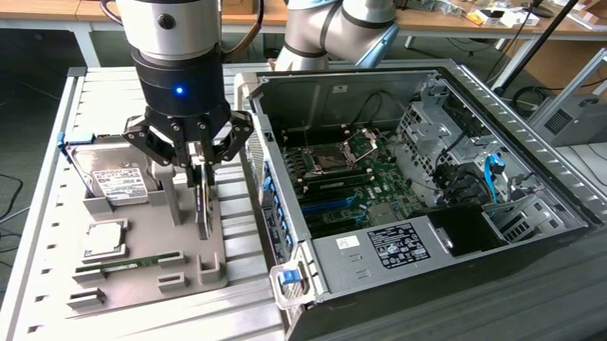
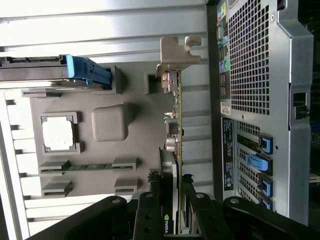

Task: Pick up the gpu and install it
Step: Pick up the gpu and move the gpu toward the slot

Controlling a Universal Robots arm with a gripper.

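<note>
**A:** Dark card, silver bracket: where does the gpu (image 1: 202,209) sit against the jaws?

**B:** It stands on edge between them. The gripper (image 1: 201,169) has its fingers (image 2: 150,210) pressed against both faces of the card, toward the end away from the bracket (image 2: 177,52). The card's lower edge is up above the grey tray (image 1: 180,273), clear of it.

**A:** And the arm?

**B:** The wrist points straight down over the tray, with a blue light on its black housing.

**A:** Around it?

**B:** A hard drive (image 1: 119,177), processor (image 1: 102,240) and memory stick (image 1: 133,263) lie in the tray toward the exterior view's left. The open computer case (image 1: 531,142) stands just beside it on the right, on a slatted metal table (image 1: 38,234). Wooden benches stand far behind.
</note>
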